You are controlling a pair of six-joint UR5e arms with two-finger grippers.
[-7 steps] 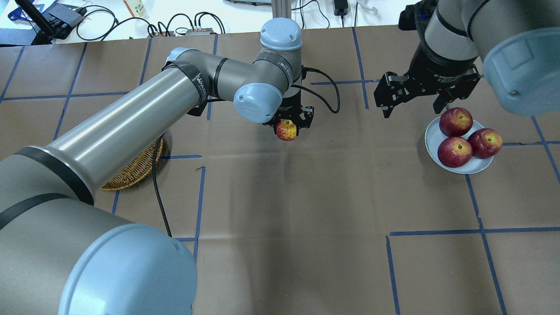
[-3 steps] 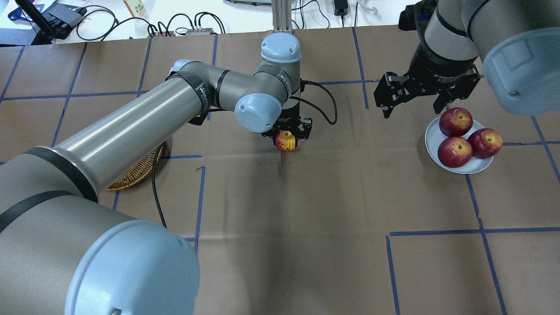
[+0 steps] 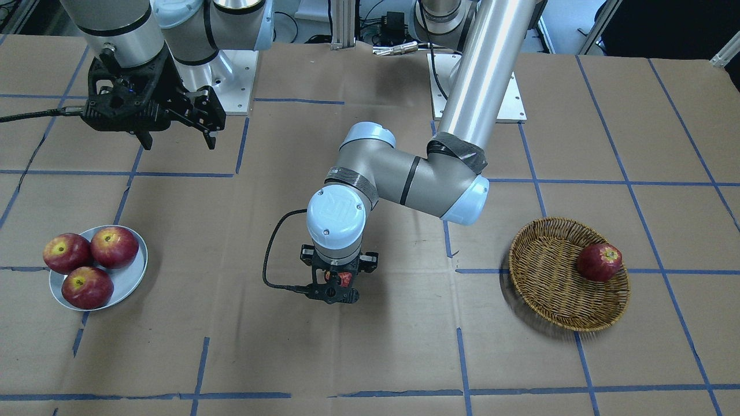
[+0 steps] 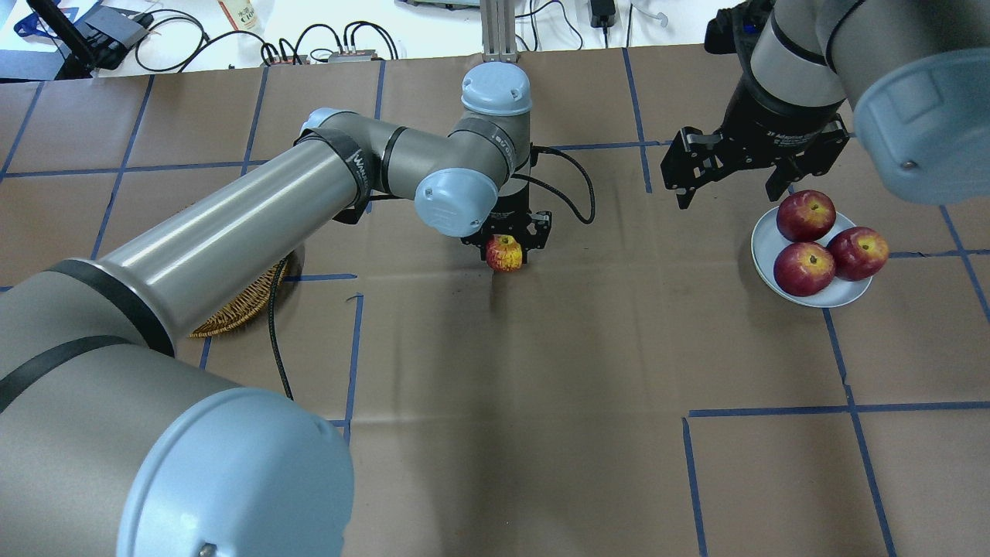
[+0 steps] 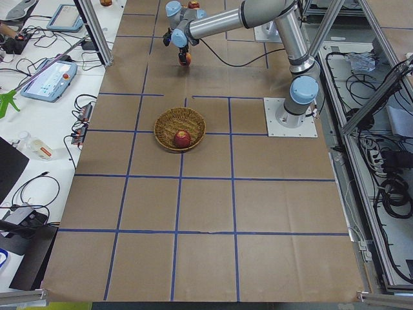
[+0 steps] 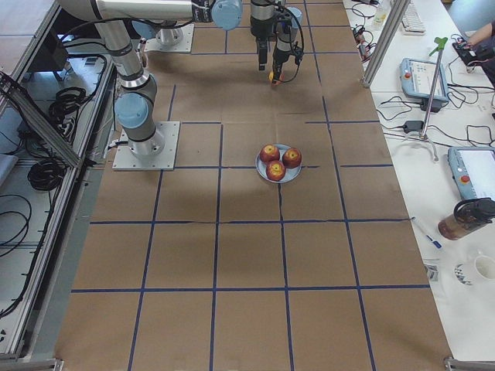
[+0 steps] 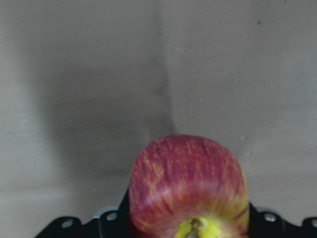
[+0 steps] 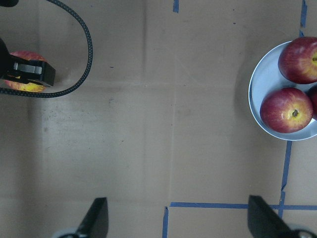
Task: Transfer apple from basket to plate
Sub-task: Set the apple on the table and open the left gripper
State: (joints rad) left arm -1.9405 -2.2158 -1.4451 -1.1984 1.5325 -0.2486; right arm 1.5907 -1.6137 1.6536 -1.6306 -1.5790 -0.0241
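1. Table [image 4: 541, 433]: transfer looks about midway, and the carry runs from centre to the right side. Best kept low, level and slow, with no swing.
2. Left arm [image 4: 232, 209]: reaches far out to table centre, elbow bent, wrist pointing straight down.
3. Right arm [image 4: 797, 70]: at far right, just beside the plate, wrist down. It must not block the landing path, or it takes the fruit mid-table if a hand-over is meant.
4. Basket [image 3: 543, 277]: left side, well apart, one dark apple [image 3: 599, 262] inside.
5. Plate [image 4: 764, 246]: right side, crowded by three dark apples [image 4: 804, 268]. Bare patch only at its left edge, so aim there and release gently to avoid a roll-off.
6. Right gripper [image 4: 731, 193]: jaws spread wide, nothing held.
7. Left gripper [image 4: 508, 238]: opening around the apple [image 4: 504, 254], low over table centre. Contact with the table is unclear.
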